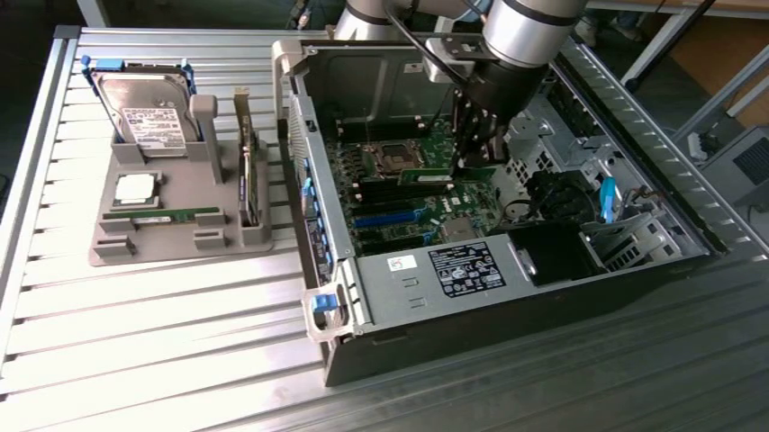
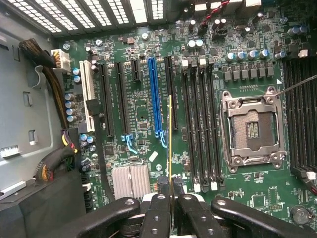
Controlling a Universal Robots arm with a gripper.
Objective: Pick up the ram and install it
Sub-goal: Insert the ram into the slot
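Exterior view, scanning from its left. Ribbed metal table, slatted surface, dull silver. Near its far left corner sits a grey moulded plastic holder with raised slots. In it: a hard drive, metal-cased with a white label, leaning at the back; a square silver processor chip lying flat; a second ram stick, thin and green, lying flat along the holder's front part; an expansion card standing on edge at the holder's right side.

To the right, an open computer case, sheet steel with black lower walls, lies on its side with the green motherboard exposed. The empty CPU socket shows a square metal frame. A labelled grey power-supply cover spans the case's near edge.

The gripper reaches down inside the case, over the motherboard just right of the socket. Wrist view: black fingers are clamped on the ram, seen edge-on as a thin yellow-green strip, held upright. It hangs above the board beside the black memory slots, between them and the blue slot; whether it touches the board is unclear from this angle.
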